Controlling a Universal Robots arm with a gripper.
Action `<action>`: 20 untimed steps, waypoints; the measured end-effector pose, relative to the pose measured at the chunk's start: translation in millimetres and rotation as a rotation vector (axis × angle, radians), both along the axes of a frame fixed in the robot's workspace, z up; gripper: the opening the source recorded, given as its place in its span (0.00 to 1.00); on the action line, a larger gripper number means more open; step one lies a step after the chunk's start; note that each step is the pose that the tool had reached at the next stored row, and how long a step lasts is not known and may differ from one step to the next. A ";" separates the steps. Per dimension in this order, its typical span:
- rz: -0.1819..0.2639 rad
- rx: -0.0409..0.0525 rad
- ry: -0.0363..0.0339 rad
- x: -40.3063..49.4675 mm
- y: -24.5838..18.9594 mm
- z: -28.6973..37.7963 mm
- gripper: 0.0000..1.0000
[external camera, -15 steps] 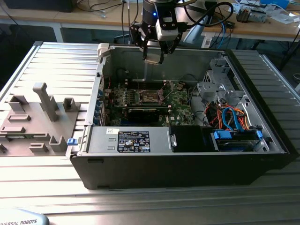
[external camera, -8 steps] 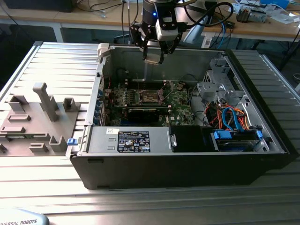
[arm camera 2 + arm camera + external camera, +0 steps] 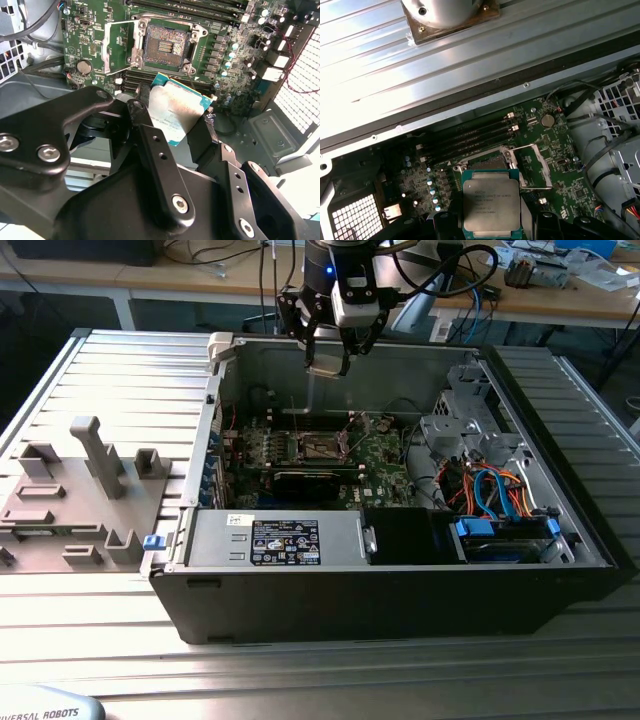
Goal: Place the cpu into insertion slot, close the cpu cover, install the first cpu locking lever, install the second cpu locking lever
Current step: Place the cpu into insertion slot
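Observation:
My gripper point(image 3: 327, 364) hangs above the back of the open computer case point(image 3: 400, 590), shut on the cpu point(image 3: 325, 366). In both wrist views the cpu point(image 3: 177, 112) point(image 3: 491, 202) is a silvery square plate on a green edge, clamped between two black fingers point(image 3: 145, 115) point(image 3: 547, 225). The insertion slot point(image 3: 318, 447) point(image 3: 165, 45) lies on the green motherboard below, dark with a metal rim. Its cover point(image 3: 117, 45) point(image 3: 536, 167) stands swung open to one side. In the first wrist view the cpu partly hides the insertion slot point(image 3: 485, 162). The cpu is well above the board, touching nothing.
A power supply point(image 3: 290, 540) fills the case's front. A drive cage with blue and orange cables point(image 3: 500, 495) is at the exterior view's right. Long black memory slots point(image 3: 470, 135) run beside the socket. Grey fixture blocks point(image 3: 90, 470) stand on the table at the exterior view's left.

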State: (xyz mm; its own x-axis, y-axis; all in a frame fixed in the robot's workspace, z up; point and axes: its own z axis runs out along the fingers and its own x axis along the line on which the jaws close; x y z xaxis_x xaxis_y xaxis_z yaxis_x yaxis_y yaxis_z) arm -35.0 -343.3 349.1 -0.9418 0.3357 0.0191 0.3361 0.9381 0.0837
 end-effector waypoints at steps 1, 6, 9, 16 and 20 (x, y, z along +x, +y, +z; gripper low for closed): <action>0.000 0.0000 0.0000 0.0 0.0 0.0 0.54; -0.004 0.0000 0.0000 0.0 0.0 0.0 0.54; -0.008 0.0000 -0.0001 0.0 0.0 -0.1 0.54; -0.020 -0.0002 0.0000 0.0 0.0 -0.1 0.54; -0.025 -0.0002 0.0000 0.0 0.0 -0.1 0.54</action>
